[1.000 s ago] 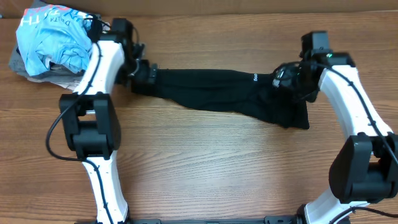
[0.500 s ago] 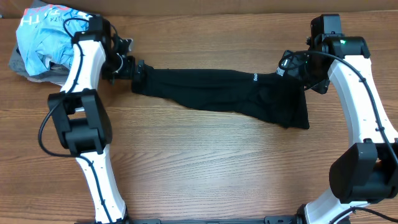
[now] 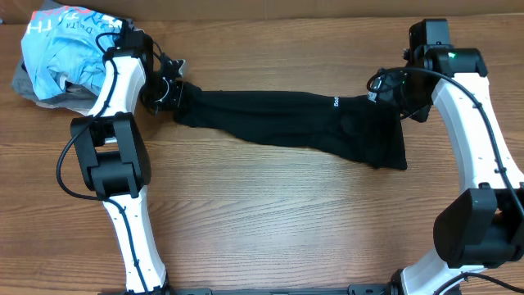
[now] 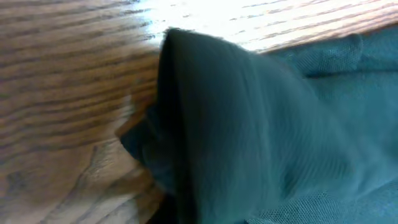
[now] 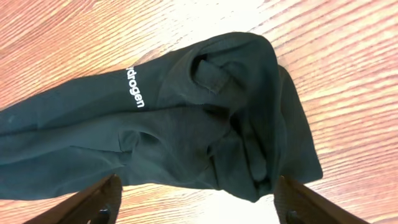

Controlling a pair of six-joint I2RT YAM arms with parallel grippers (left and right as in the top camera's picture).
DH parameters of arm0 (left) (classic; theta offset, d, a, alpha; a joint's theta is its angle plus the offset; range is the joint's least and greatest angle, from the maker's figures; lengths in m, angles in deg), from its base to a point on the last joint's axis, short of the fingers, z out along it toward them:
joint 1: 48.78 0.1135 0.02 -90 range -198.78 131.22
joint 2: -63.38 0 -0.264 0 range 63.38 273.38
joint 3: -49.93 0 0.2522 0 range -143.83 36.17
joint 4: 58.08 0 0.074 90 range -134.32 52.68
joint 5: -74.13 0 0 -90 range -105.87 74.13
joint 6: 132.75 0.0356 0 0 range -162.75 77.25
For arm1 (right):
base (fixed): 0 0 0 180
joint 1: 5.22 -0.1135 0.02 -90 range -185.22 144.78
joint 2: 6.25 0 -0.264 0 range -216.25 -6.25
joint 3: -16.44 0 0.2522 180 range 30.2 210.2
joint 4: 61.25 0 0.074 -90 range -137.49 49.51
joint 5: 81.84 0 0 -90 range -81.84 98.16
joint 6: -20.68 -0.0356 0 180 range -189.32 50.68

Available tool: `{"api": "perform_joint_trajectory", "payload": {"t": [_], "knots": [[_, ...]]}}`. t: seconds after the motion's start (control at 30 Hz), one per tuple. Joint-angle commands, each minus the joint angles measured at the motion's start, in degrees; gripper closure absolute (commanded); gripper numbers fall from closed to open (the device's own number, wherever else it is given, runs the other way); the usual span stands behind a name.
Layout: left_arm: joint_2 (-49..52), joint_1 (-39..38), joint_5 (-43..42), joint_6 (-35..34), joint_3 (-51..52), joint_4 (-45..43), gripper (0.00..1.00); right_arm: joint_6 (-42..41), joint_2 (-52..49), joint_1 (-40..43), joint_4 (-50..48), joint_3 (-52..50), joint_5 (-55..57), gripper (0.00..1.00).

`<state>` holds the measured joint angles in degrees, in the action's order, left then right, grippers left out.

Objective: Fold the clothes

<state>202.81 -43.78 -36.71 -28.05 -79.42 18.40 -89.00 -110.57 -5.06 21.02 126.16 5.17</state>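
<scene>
Across the far half of the tabletop (image 3: 270,213) the black garment (image 3: 286,123) lies pulled into a long band, narrow at its left end and bunched into a wider, rumpled mass at its right. My left tool (image 3: 168,92) sits at the narrow left end, touching the cloth. Its wrist view is filled with a folded ridge of fine mesh knit and shows no fingers, so I cannot tell whether it is clamped or apart. My right tool (image 5: 199,196) hangs over the rumpled right end with its fingers (image 5: 99,198) spread wide and nothing between them.

I judge the cloth to be light, limp and thin. It should sag and bunch wherever it is unsupported and drag easily over the wood. I would pinch it at a hem or corner, not in the layered lump at the right.

White lettering (image 5: 135,89) on the garment reads "drogen", its start hidden in a crease. At far left a light blue shirt (image 3: 65,49) shows white print that seems to read "DELTA", lying on a grey garment (image 3: 24,82).
</scene>
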Motion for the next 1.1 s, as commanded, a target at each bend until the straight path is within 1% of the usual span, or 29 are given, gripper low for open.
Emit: {"api": "perform_joint_trajectory", "payload": {"t": [0.0, 0.1, 0.3, 0.4, 0.47, 0.57, 0.73, 0.87, 1.07], "knots": [[1.1, 0.0, 3.6, 0.7, -1.0, 2.4, 0.96, -1.6, 0.7, -0.2, -0.3, 0.4, 0.0, 0.22], [-0.9, 0.7, 4.9, 0.6, -4.8, 6.7, 0.96, -1.6, 0.7, -0.2, -0.9, -1.0, -0.1, 0.23], [-3.7, 2.1, 6.7, 1.4, -16.3, 17.1, 0.96, -1.6, 0.7, -0.1, -1.3, -2.3, -0.1, 0.23], [-3.7, 2.2, 6.7, 2.1, -20.0, 20.3, 0.96, -1.6, 0.7, -0.1, -1.6, -2.3, -0.1, 0.23], [-3.7, 2.1, 6.5, 2.6, -20.6, 21.2, 0.96, -1.6, 0.7, -0.1, -1.7, -2.3, -0.1, 0.22], [-3.7, 1.4, 4.9, 2.2, -20.7, 21.7, 0.96, -1.5, 0.7, -0.1, -1.7, -2.3, -0.1, 0.22], [-3.7, -2.5, -4.0, 0.9, -20.7, 21.1, 0.96, -1.6, 0.7, -0.1, -2.5, -2.3, -0.1, 0.22], [-3.7, -7.8, -4.3, -1.5, -20.6, 19.7, 0.96, -1.8, 0.7, -0.1, -2.3, -2.3, -0.1, 0.22], [-3.7, -16.8, -4.2, -6.2, -19.9, 14.4, 0.96, -1.8, 0.7, -0.1, -2.3, -2.3, -0.1, 0.22]]}}
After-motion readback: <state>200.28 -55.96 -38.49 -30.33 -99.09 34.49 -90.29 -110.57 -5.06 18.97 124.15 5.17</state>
